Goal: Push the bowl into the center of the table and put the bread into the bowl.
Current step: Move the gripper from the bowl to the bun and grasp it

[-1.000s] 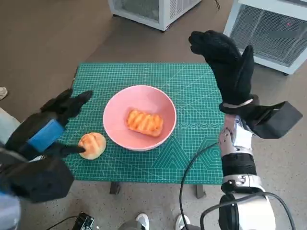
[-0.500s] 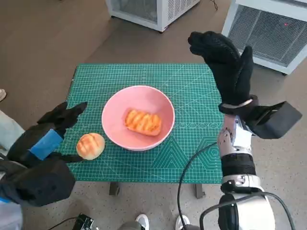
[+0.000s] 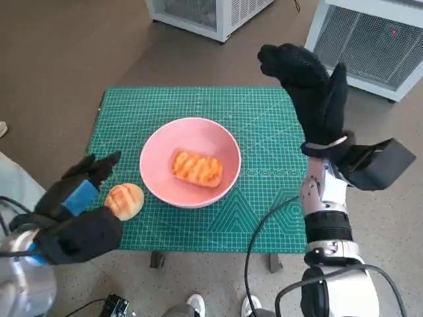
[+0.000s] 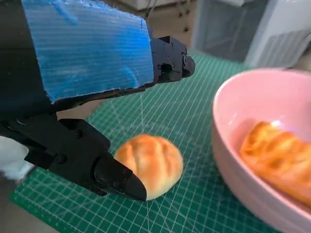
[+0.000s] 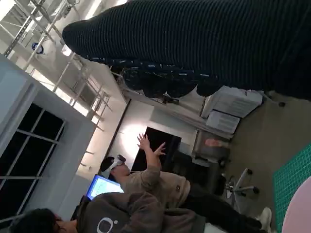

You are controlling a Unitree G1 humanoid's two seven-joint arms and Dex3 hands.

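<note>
Bread is the item in hand at this step: one ridged loaf (image 3: 197, 169) already lies inside the pink bowl (image 3: 158, 158), and a round bun (image 3: 125, 200) sits on the green cutting mat (image 3: 264, 132) just beside the bowl's left wall. We judge the bowl to be near the middle of the surface (image 3: 277, 224), so the push step looks complete and the loading of the second piece is the active step. The left robot hand (image 3: 78, 195) hovers at the bun with its fingers (image 4: 114, 175) spread on either side; it grasps nothing, and in the left wrist view one fingertip sits close against the bun's near side. The right robot hand (image 3: 310, 86) is raised above the far right corner of the mat, released, fingers apart. For the next move, we expect the left hand must close around the bun, lift it over the rim, and release it beside the loaf without nudging the bowl off centre.
</note>
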